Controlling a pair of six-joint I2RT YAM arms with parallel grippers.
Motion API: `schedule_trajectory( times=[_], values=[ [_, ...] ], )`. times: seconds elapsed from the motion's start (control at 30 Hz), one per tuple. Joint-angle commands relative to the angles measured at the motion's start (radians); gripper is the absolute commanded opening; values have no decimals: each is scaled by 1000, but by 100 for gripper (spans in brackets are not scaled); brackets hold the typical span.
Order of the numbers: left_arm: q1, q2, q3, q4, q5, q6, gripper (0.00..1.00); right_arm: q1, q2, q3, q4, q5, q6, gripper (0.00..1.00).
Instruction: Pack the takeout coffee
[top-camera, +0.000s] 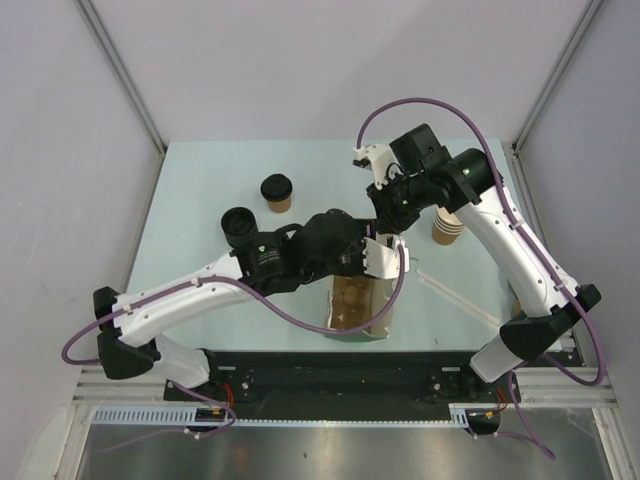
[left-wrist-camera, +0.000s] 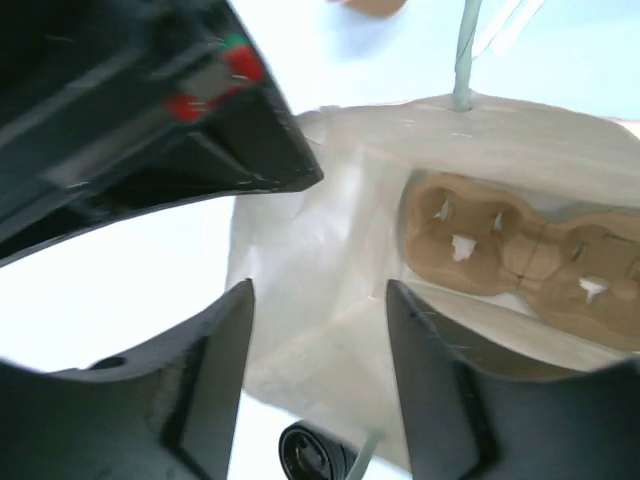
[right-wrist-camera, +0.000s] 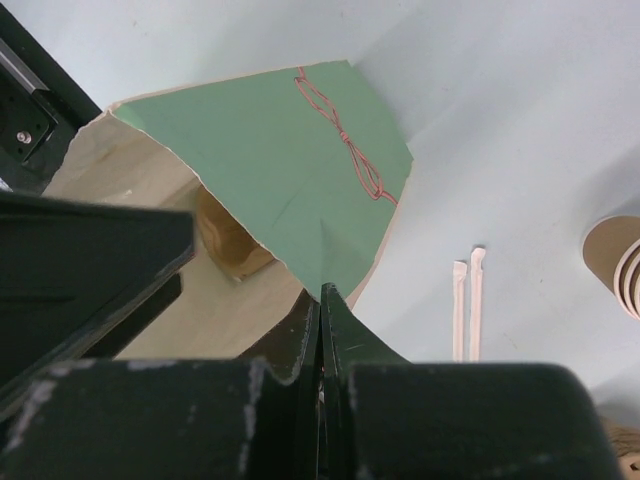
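Upright and untouched on the pale counter (top-camera: 215, 170), well apart from the green paper bag (right-wrist-camera: 300, 180): the small tan kraft paper cup with round black plastic lid (top-camera: 277, 192). Above the bag, left hand (left-wrist-camera: 320, 300) spread wide and empty; right hand (right-wrist-camera: 322, 300) pinched shut on its rim. Likely light, thin-walled, crushable, so best gripped gently around the wall below the lid.

Overhead view, close wrist views, bag (right-wrist-camera: 290, 160) shared
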Motion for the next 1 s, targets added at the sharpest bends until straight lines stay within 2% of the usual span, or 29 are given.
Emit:
schedule_trajectory(
  times=[0.0, 0.13, 0.3, 0.43, 0.53, 0.63, 0.67, 0.73, 0.77, 0.93, 0.97],
  values=[
    [4, -77, 84, -26, 92, -29, 63, -8, -2, 43, -1, -20, -3, 0],
    [2, -95, 133, -101, 172, -42, 66, -8, -3, 38, -2, -22, -1, 0],
    [4, -172, 130, -103, 321, -48, 69, -10, -6, 32, -2, -17, -3, 0],
    [7, -221, 145, -82, 418, -120, 71, -10, -17, 22, 1, -6, -1, 0],
    [65, -247, 207, -53, 528, -221, 74, -6, -25, 15, 4, 4, -4, 0],
    [175, -243, 302, -40, 582, -317, 75, 4, -42, 0, 7, 18, -9, 0],
    [253, -243, 314, -34, 591, -341, 75, 9, -52, -4, 8, 23, -11, 0],
    [339, -247, 328, -31, 625, -406, 76, 29, -65, -14, 16, 53, -15, 0],
    [423, -255, 320, -16, 636, -426, 76, 33, -78, -12, 18, 66, -14, 0],
    [561, -351, 200, 43, 570, -471, 78, 98, -126, 14, 12, 162, -9, 0],
    [587, -368, 135, 52, 548, -468, 78, 110, -131, 15, 9, 177, -6, 0]
  ],
)
